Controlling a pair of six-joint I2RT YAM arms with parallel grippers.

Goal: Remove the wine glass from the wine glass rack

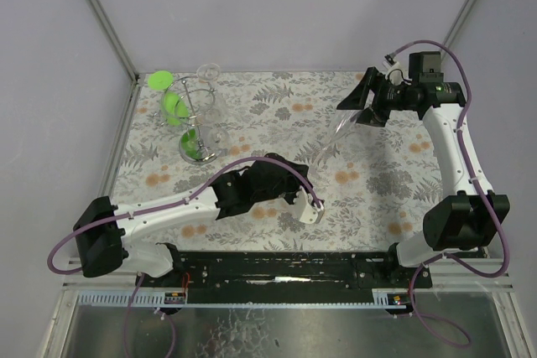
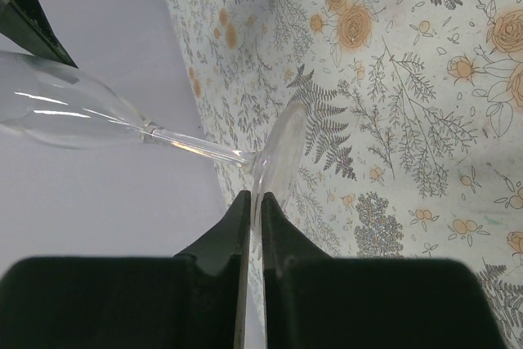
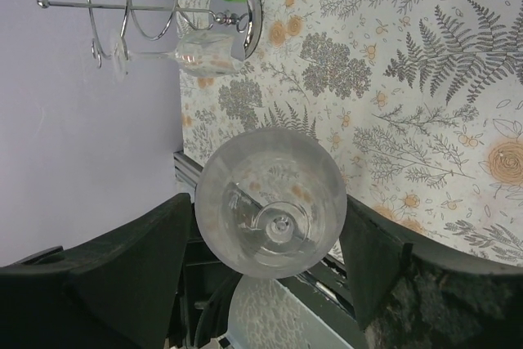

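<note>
A clear wine glass [image 1: 336,136] hangs in the air between my two grippers, tilted with its foot lower than its bowl. My left gripper [image 1: 307,175] is shut on the edge of its round foot [image 2: 282,153], which is pinched between the fingertips in the left wrist view [image 2: 255,199]. My right gripper [image 1: 357,111] is closing its fingers around the bowl [image 3: 245,173], with the mouth of the bowl facing the wrist camera. The wine glass rack [image 1: 196,113], a silver wire stand with a shiny round base [image 3: 248,12], stands at the far left of the table.
Green glasses [image 1: 175,105] and a clear glass [image 3: 189,52] hang on the rack. The table carries a floral cloth [image 1: 377,182]. Grey walls close in the left, back and right sides, and a black rail [image 1: 277,266] runs along the near edge.
</note>
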